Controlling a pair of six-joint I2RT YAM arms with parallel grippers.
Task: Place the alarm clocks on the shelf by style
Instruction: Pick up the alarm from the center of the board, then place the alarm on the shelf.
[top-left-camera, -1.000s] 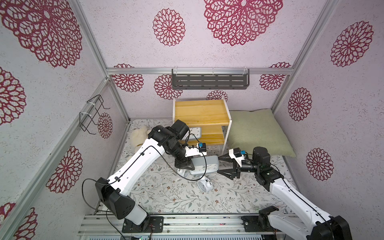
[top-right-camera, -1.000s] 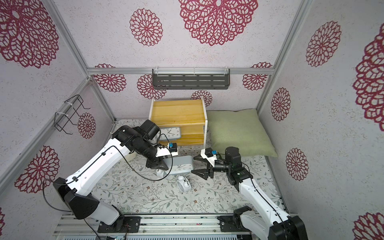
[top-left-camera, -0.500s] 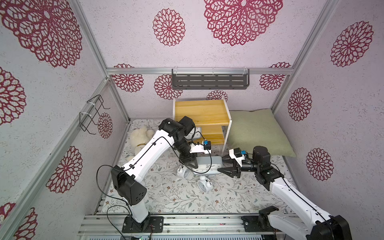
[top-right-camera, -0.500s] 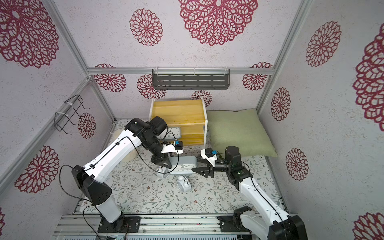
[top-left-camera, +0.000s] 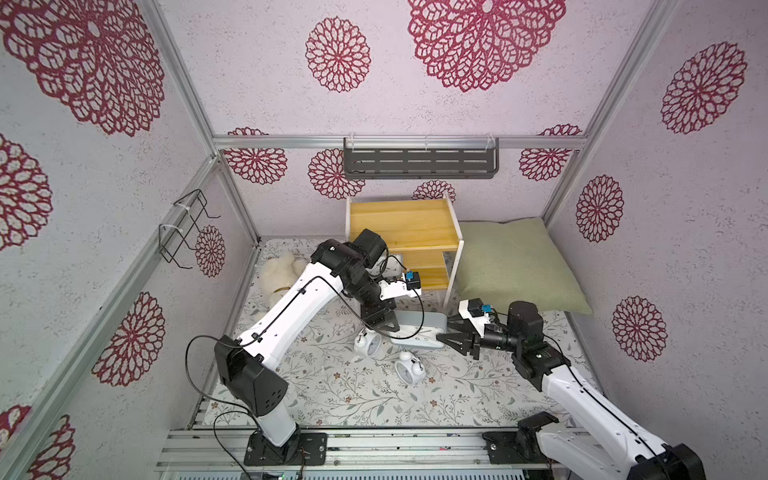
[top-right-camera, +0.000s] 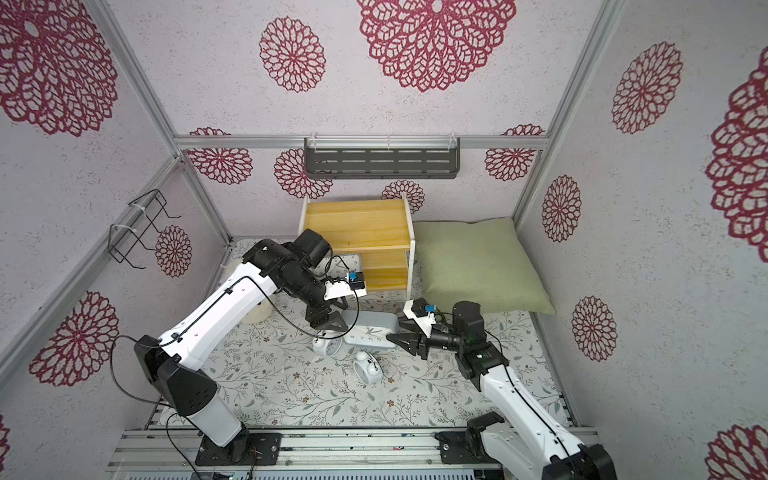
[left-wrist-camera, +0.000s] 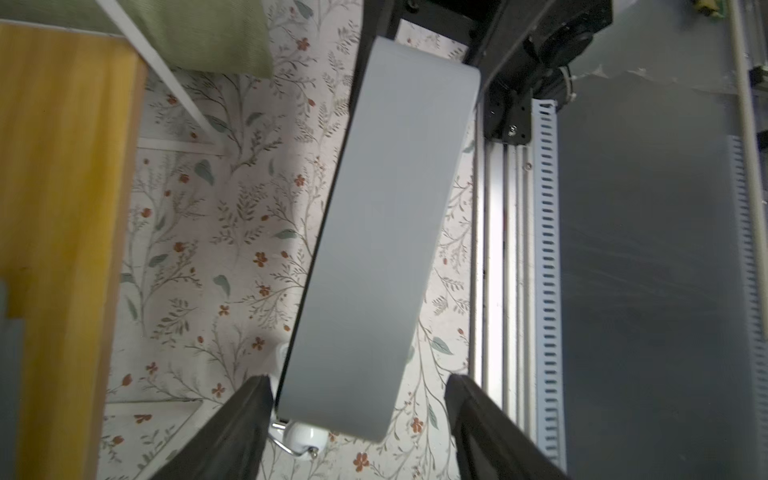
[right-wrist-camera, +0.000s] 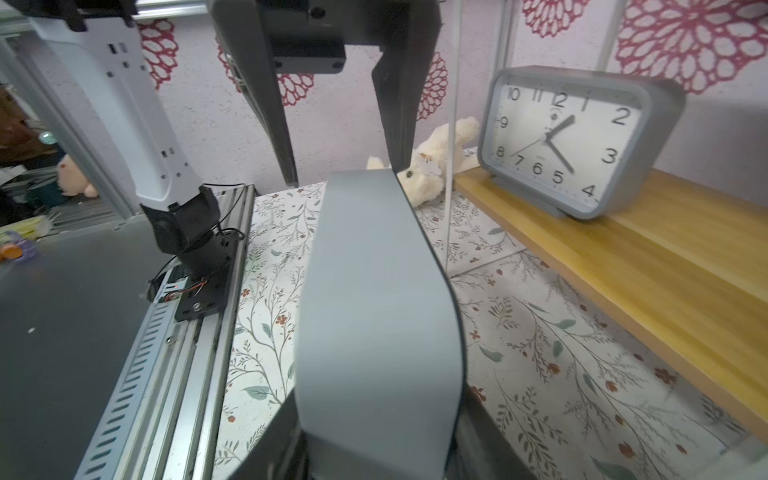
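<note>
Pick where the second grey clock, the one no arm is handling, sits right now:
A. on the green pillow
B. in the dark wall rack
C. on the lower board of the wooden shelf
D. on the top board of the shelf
C: the right wrist view shows the grey clock standing upright on the lower board of the shelf, with a white leg beside it.

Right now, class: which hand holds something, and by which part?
The right hand grips one end of the grey clock; the left hand stands open around it.
</note>
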